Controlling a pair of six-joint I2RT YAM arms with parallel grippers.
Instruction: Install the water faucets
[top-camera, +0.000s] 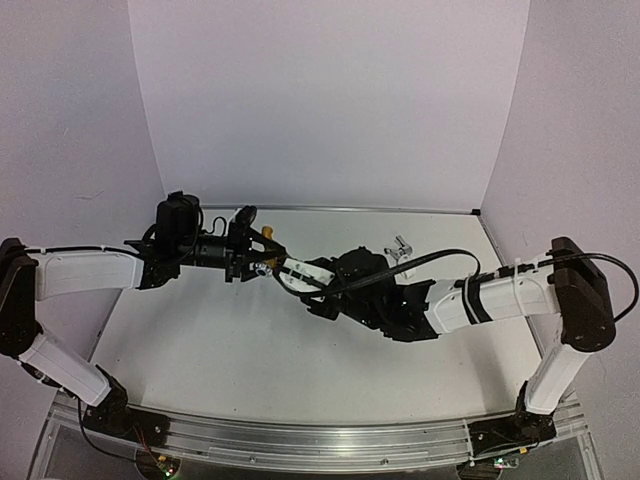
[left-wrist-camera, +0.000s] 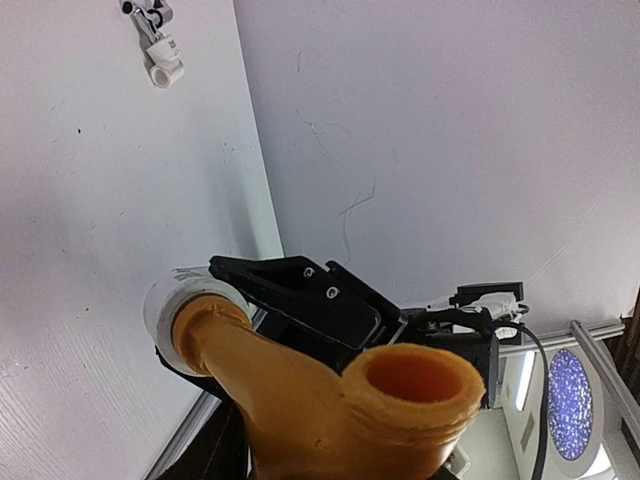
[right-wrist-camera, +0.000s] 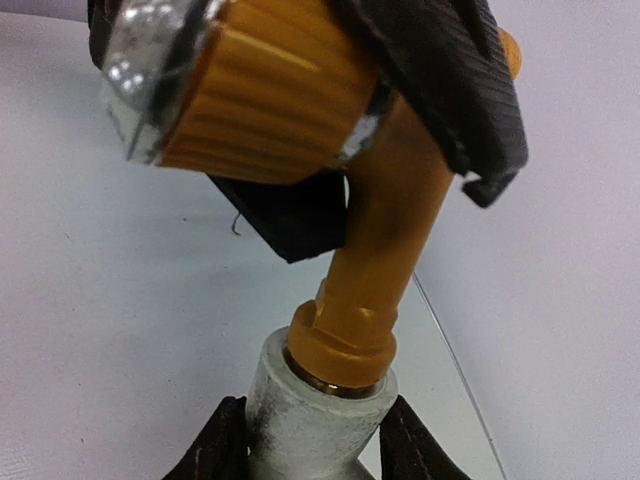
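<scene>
The brass-gold water faucet (top-camera: 267, 236) hangs above the table's back middle, with my left gripper (top-camera: 250, 248) shut on its body. The faucet's ribbed knob (right-wrist-camera: 265, 100) and stem (right-wrist-camera: 390, 240) show in the right wrist view, the stem's threaded end seated in a white pipe fitting (right-wrist-camera: 315, 415). My right gripper (right-wrist-camera: 315, 450) is shut on that fitting, a black finger (right-wrist-camera: 215, 445) against each side. In the left wrist view the faucet's spout (left-wrist-camera: 415, 385) fills the bottom of the frame. The silver faucet (top-camera: 401, 247) lies on the table in its own white fitting (left-wrist-camera: 163, 68).
White walls enclose the table on the left, back and right; the back wall's edge (top-camera: 340, 209) runs just behind the two grippers. The right arm's cable (top-camera: 430, 258) arcs over the table near the silver faucet.
</scene>
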